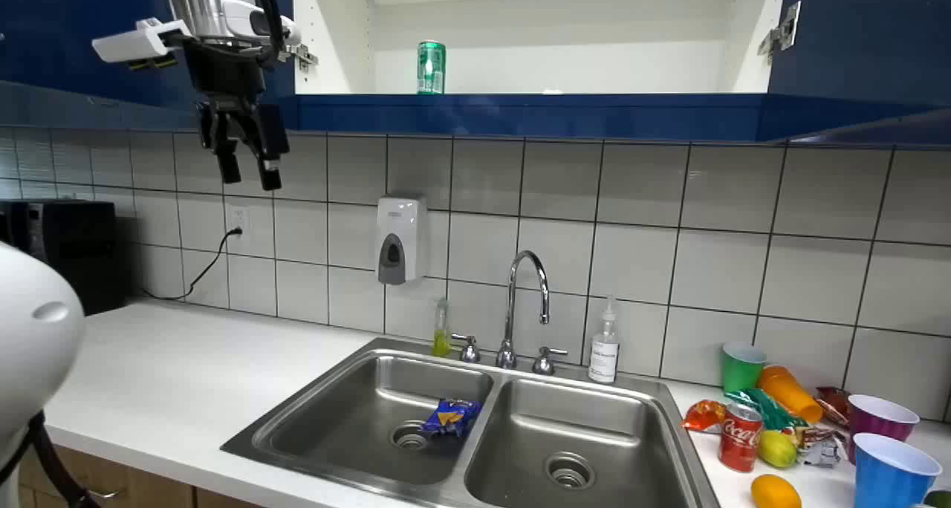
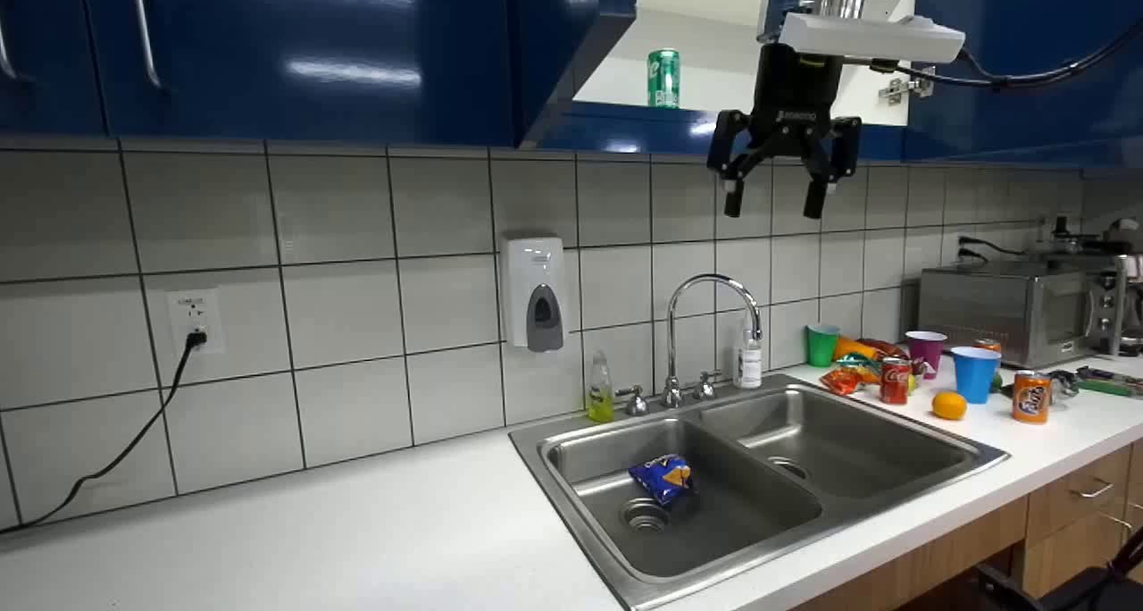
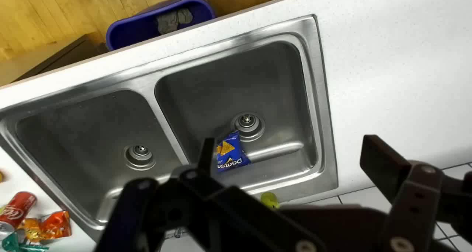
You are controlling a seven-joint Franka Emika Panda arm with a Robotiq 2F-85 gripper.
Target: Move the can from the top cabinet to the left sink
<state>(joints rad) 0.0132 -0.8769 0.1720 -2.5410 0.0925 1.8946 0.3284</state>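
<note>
Counter (image 1: 171, 374) comes first at the left, at seven o'clock from my pincer (image 1: 250, 172) in an exterior view, with a black appliance (image 1: 67, 252) at eight. A black plug (image 1: 236, 231) sits in the wall outlet (image 1: 238, 215) at six. My pincer hangs tips-down before the tiled wall (image 1: 483, 248), its jaws spread wide, holding nothing. At five o'clock lies the left sink (image 1: 356, 411), where a blue Doritos bag (image 3: 232, 154) rests beside the drain (image 1: 410, 435), its name upside down in my wrist view. A white soap dispenser (image 1: 401, 226) is fixed to the wall at four. Next along, the green can (image 1: 431, 67) — upright, at two o'clock — stands in the open top cabinet (image 1: 550, 47), apart from my pincer in both exterior views. Farther right, all around four o'clock, come the curved faucet (image 1: 510, 307), the right basin (image 1: 550, 419), a clear pump bottle (image 1: 604, 356) and, on the counter, an orange wrapper (image 1: 704, 416), a red Coca-Cola can (image 1: 741, 437) and a blue cup (image 1: 891, 478).
</note>
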